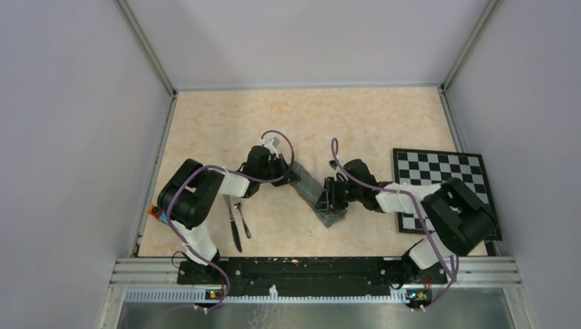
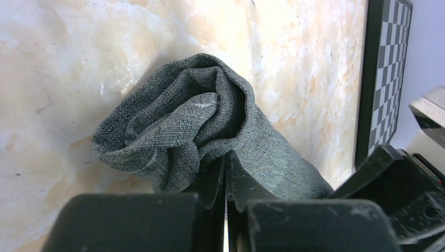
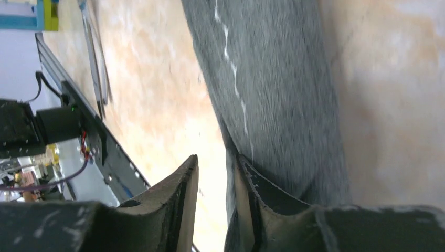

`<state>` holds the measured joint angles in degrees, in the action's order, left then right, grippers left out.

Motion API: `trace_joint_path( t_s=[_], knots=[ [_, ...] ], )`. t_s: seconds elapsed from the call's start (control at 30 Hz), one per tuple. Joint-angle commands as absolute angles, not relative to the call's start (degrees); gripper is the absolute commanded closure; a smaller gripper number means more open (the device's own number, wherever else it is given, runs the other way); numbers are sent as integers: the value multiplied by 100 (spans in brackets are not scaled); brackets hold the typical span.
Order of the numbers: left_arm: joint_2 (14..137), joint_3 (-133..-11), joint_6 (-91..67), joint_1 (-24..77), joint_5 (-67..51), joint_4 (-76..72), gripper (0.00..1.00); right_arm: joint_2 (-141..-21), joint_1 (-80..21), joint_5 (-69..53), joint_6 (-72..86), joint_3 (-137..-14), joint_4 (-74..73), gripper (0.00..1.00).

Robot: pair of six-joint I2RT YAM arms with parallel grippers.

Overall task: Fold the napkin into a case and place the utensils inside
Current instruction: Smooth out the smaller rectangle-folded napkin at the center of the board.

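Slanting toward the near-right corner of the counter [image 1: 274, 116], the dark grey cloth napkin [image 1: 314, 193] folded into a narrow strip has the left gripper [image 1: 287, 173] clenched on its far end and the right gripper [image 1: 331, 196] at its near end (jaws barely parted, grip unclear).

You have a checkered board [image 1: 442, 171] lying flat on the marbled table [image 1: 226, 116], right of the right fingers [image 3: 183, 199], farther from the left fingers [image 2: 212, 181].

Napkin [image 1: 314, 190] — narrow grey strip, diagonal, seemingly rolled; knife [image 1: 233, 223], fork [image 1: 242, 219] parallel nearby.
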<state>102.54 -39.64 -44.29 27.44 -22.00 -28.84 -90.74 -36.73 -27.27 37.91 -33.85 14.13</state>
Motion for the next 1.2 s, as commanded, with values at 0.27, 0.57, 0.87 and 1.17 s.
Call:
trace_joint_path(
  t_s=[0.27, 0.57, 0.87, 1.17],
  knots=[
    [10572, -3940, -4050, 2575, -1749, -2194, 100, -8435, -3278, -3121, 3191, -3537, 325, 68],
    [10488, -4298, -3757, 2575, -2066, -1820, 100, -7433, -3414, -2703, 3252, -2539, -35, 70],
    [9827, -5067, -3596, 2559, -3438, -1359, 72, -7744, -3427, -2379, 2404, -4238, -680, 64],
    [8797, -4824, -3415, 2143, -3237, -745, 56, -9293, -3410, -2476, 3426, -5020, 863, 62]
  ],
)
